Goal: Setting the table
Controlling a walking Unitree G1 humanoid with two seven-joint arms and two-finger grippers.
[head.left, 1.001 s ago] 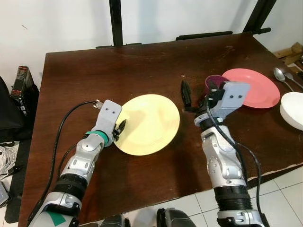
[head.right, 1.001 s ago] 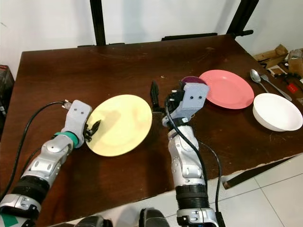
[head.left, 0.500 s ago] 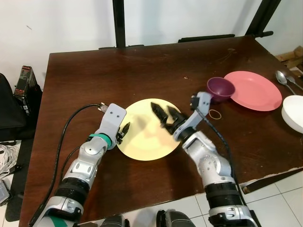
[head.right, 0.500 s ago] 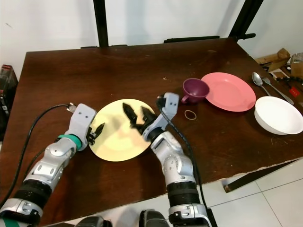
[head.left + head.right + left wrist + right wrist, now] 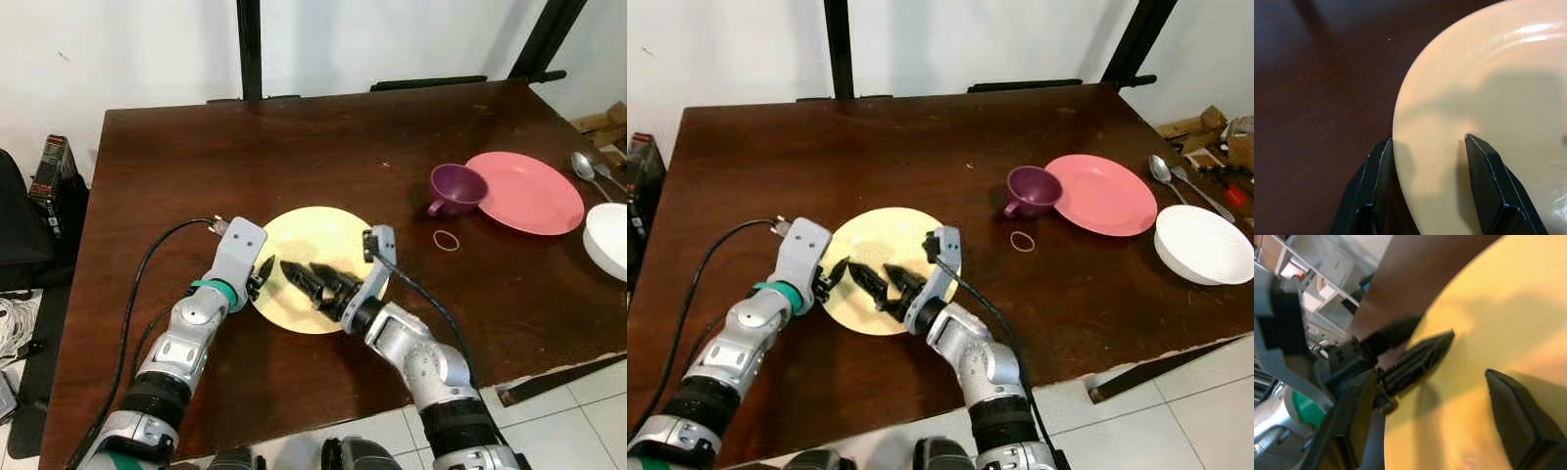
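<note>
Now we see our left gripper spread across the yellow plate's rim. Our right gripper hovers over the plate, fingers apart.

The right hand and its arm cover the near right part of the yellow plate. The plate's left rim lies between the left hand's fingers, and whether they touch it cannot be told. The right wrist view is blurred, so the shelves behind are hard to read. The white bowl and the spoons are cut off by the left eye view's right edge. The table's near right corner is cut off too.
</note>
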